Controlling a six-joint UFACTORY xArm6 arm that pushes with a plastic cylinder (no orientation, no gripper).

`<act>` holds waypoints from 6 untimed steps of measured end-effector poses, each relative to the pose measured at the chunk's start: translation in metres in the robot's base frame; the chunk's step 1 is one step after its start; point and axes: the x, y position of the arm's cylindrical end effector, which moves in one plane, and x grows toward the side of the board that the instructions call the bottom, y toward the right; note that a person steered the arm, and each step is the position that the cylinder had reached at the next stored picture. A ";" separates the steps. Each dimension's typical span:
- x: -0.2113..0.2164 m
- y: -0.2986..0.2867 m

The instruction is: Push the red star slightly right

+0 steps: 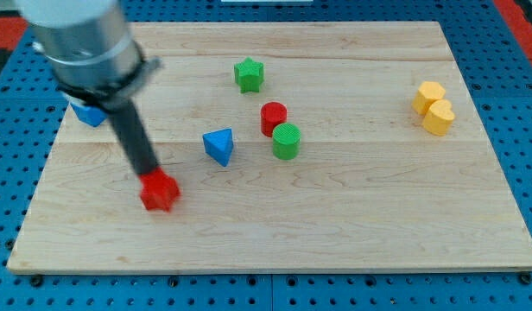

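Resting my tip (pixel 153 174) against the red star (pixel 160 192) at its upper-left edge, near the table's (pixel 352 233) lower left, I risk shoving it down-right, not straight right. No jaws on this rig, just a rod holding nothing.

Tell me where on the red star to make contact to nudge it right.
No grip here, only a push: set my tip against the red star on its flank toward the view's left, mid-height. It now sits at the star's upper-left edge, and pushing from there would probably drive it downward too.
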 end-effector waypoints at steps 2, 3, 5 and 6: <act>0.005 -0.025; 0.012 -0.079; 0.042 0.013; 0.042 0.047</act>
